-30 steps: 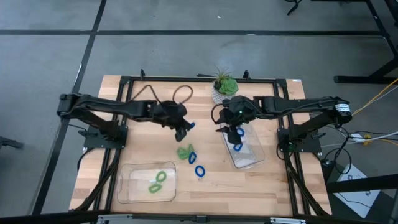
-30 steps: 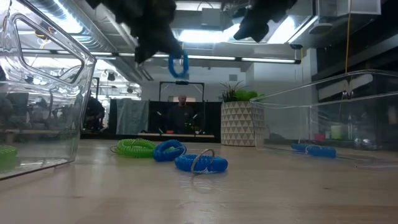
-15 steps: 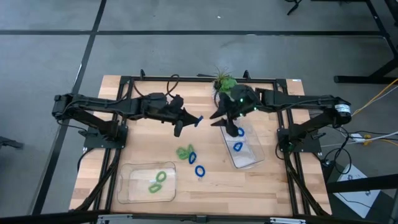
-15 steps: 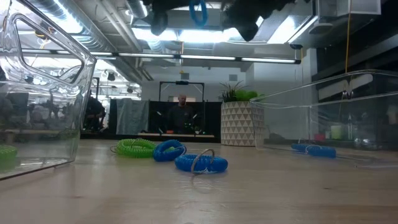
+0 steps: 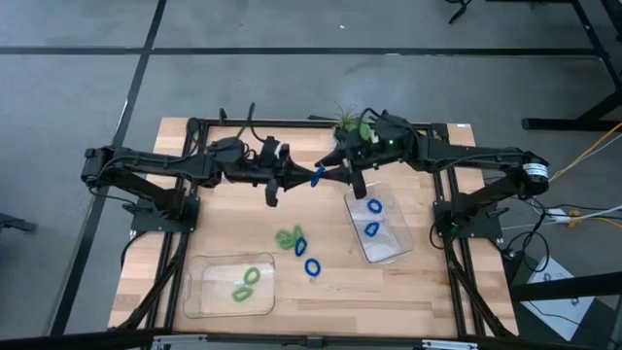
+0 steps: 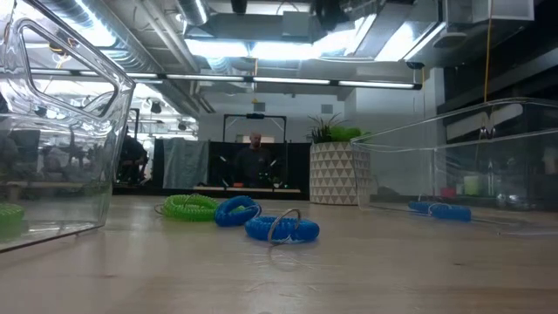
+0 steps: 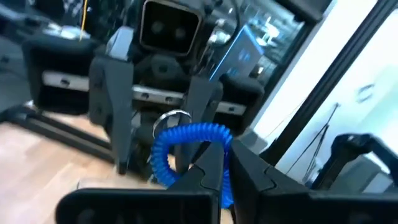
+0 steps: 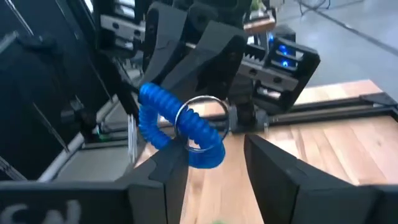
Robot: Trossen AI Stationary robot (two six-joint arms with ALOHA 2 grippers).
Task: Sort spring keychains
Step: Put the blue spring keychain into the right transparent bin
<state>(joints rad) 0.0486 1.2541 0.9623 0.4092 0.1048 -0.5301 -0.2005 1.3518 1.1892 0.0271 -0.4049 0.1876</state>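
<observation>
My left gripper (image 5: 299, 181) is shut on a bright blue spring keychain (image 5: 317, 176) with a metal ring (image 8: 199, 118), high above the table's far middle. My right gripper (image 5: 338, 173) faces it, open. Its fingers (image 7: 118, 112) stand on either side of the keychain (image 8: 174, 124); I cannot tell if they touch it. Two blue keychains (image 5: 373, 218) lie in the right clear tray (image 5: 389, 251). Two green ones (image 5: 246, 283) lie in the left clear tray (image 5: 209, 292). Two green keychains (image 5: 287, 236) and two blue ones (image 5: 300, 246) (image 5: 312, 266) lie on the table. My left gripper pinches one side of the blue coil (image 7: 225, 163) between its two fingers. The fingers come level from the table's left. The keychain is lifted clear of the table, and the rest of the loop sticks out past the fingertips toward my right gripper.
A potted plant (image 5: 350, 126) stands at the table's far edge, just behind the two grippers. In the low view the loose keychains (image 6: 237, 210) lie mid-table between the two tray walls (image 6: 61, 131) (image 6: 488, 166). People show far off in the room behind.
My left gripper has risen and gone toward the table's right and far edge with the blue keychain, out of the low view's top. My right gripper has left the right tray, gone up and toward the far left, and turned level toward my left gripper.
</observation>
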